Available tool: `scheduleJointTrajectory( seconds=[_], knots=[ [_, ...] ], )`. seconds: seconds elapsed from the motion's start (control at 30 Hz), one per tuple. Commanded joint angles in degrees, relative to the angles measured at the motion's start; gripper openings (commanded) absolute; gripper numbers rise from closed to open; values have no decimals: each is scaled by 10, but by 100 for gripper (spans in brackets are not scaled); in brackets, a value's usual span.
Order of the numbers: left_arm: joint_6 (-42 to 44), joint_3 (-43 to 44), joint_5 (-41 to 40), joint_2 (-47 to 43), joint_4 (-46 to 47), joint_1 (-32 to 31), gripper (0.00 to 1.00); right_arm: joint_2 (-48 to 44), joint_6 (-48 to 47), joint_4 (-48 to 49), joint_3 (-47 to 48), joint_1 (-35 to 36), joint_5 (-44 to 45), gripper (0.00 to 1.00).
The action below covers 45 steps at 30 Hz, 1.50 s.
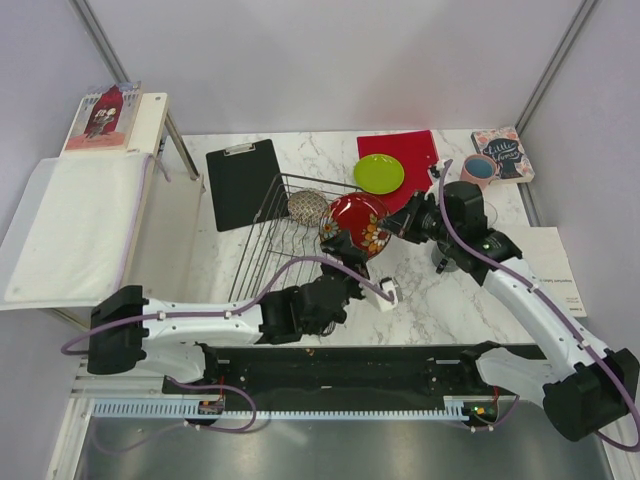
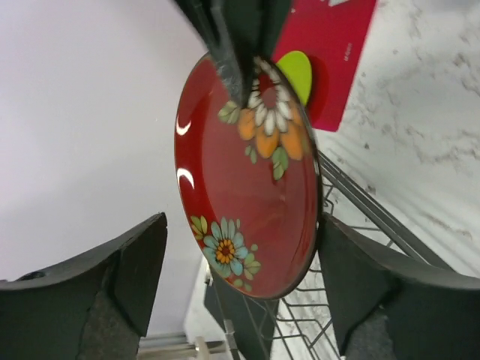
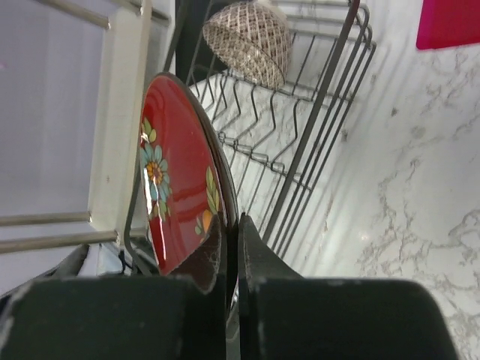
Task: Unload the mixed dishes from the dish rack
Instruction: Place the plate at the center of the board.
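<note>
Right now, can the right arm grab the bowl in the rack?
Probably not yet. Its fingers are shut on the red plate's rim, so they are full. The bowl sits farther back in the dish rack.

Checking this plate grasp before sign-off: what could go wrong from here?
Right end effector pinches only the rim of the dark red plate; held on edge, it may slip. Left end effector stands open astride the plate; pulling back could clip it. A drop would likely hit the dish rack.
</note>
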Motion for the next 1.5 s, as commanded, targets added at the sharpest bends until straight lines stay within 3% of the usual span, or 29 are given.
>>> scheduleJointTrajectory(
  seconds=[0.0, 0.07, 0.2, 0.33, 0.47, 0.57, 0.83, 1.03, 1.47],
  knots=[
    [-163, 88, -63, -49, 13, 33, 99, -14, -3, 23, 22, -21, 58, 0],
    [-283, 129, -57, -77, -84, 70, 99, -1, 9, 19, 38, -52, 57, 0],
    [-453, 167, -14, -131, -192, 148, 99, 36, 37, 30, 59, -114, 45, 0],
    [-578, 140, -12, -189, -219, 214, 99, 82, 120, 114, 39, -169, 57, 0],
    [-681, 86, -10, -238, -229, 225, 99, 185, 164, 171, 51, -185, 83, 0],
    [-739, 49, 3, -274, -255, 226, 99, 272, 165, 194, 110, -194, 75, 0],
    [-774, -15, 9, -336, -284, 226, 99, 413, 167, 225, 241, -199, 77, 0],
    [-782, -35, 5, -343, -282, 226, 99, 483, 179, 287, 268, -197, 51, 0],
    [-802, -36, 29, -294, -278, 226, 99, 580, 161, 296, 301, -181, 9, 0]
  ],
)
